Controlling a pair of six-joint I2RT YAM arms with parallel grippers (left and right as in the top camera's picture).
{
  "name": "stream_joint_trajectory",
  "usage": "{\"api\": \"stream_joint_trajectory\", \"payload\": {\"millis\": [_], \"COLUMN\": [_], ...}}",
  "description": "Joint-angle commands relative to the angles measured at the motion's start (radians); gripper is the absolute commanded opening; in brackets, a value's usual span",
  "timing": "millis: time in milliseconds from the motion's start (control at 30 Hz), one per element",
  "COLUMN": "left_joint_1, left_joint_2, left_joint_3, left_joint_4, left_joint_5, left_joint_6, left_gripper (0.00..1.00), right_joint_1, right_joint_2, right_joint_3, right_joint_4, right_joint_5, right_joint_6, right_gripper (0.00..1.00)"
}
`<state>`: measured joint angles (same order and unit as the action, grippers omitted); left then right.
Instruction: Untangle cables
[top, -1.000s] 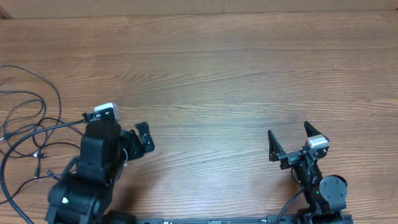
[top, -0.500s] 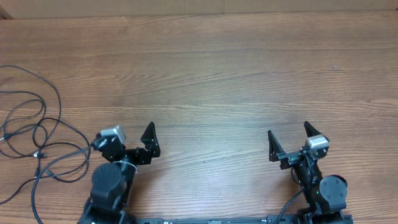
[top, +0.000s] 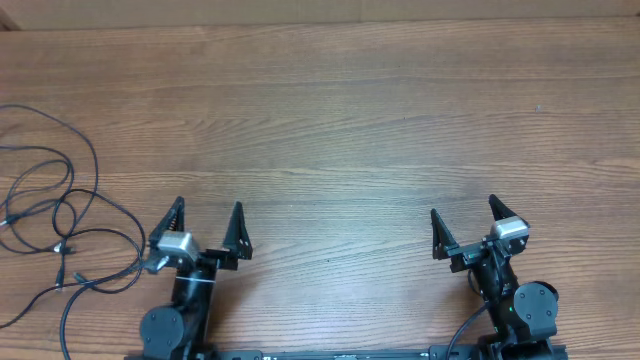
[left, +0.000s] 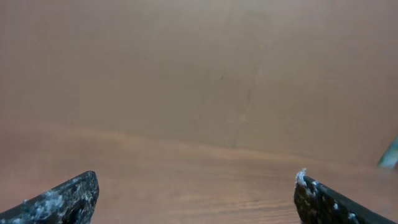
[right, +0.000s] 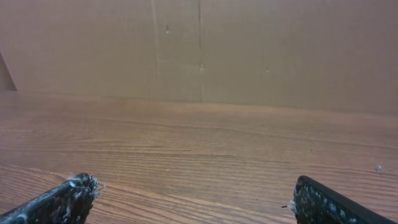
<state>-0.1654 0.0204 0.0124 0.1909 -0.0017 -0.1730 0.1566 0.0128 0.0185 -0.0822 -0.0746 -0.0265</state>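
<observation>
At the far left edge of the desk (top: 340, 120) I can see the cables (top: 62, 225): thin black cords sprawled in loose, overlapping loops. The spread runs mostly front to back along that edge, and several strands cross near its middle, where I make out small plug ends. The closest loop curves in just beside the left arm's wrist. The left fingers (top: 176, 216) are spread wide and hold nothing, and they point straight toward the far side of the desk. That puts the cables off to their left and slightly behind the tips rather than ahead of them. The left wrist view agrees, since between its two finger tips (left: 62, 200) I get only bare wood and a plain brown wall, with no cord. The middle of the desk carries nothing. On the right, the right fingers (top: 438, 232) are also spread wide and empty, facing the same way, well apart from the cables. My judgement is that the left arm is clearly the nearer one, and that it must swing left to bring the crossing strands between its fingers.
</observation>
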Motion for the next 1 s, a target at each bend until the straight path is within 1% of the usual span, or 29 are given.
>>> {"api": "stream_joint_trajectory", "payload": {"millis": [0,33,133,233,333,433,967], "left_joint_1": [0.01,0.01,0.01,0.01,0.01,0.01,0.01], "left_joint_2": [-0.018,-0.018,-0.018,-0.018,-0.018,-0.018,-0.016], "left_joint_3": [-0.008,-0.008,-0.008,-0.008,-0.008,-0.008,-0.008], "left_joint_4": [0.029,0.028,-0.004,-0.093,-0.187,-0.259,-0.258], "left_joint_5": [0.126,0.135,0.133,0.133,0.133,0.125,0.126], "left_joint_6": [0.262,0.303,0.333,0.326,0.288,0.289,0.289], "left_gripper": [0.99,1.0,0.99,0.99,0.99,0.99,1.0], "right_joint_1": [-0.006,-0.006,-0.006,-0.006,-0.006,-0.006,-0.006], "right_joint_2": [-0.01,-0.01,-0.01,-0.01,-0.01,-0.01,-0.01], "right_joint_3": [-0.011,-0.011,-0.011,-0.011,-0.011,-0.011,-0.011], "right_joint_4": [0.005,0.005,0.005,0.005,0.005,0.005,0.005], "right_joint_5": [-0.006,-0.006,-0.006,-0.006,-0.006,-0.006,-0.006], "right_joint_6": [-0.005,-0.005,-0.005,-0.005,-0.005,-0.005,-0.005], "right_gripper": [1.0,1.0,1.0,1.0,1.0,1.0,1.0]}}
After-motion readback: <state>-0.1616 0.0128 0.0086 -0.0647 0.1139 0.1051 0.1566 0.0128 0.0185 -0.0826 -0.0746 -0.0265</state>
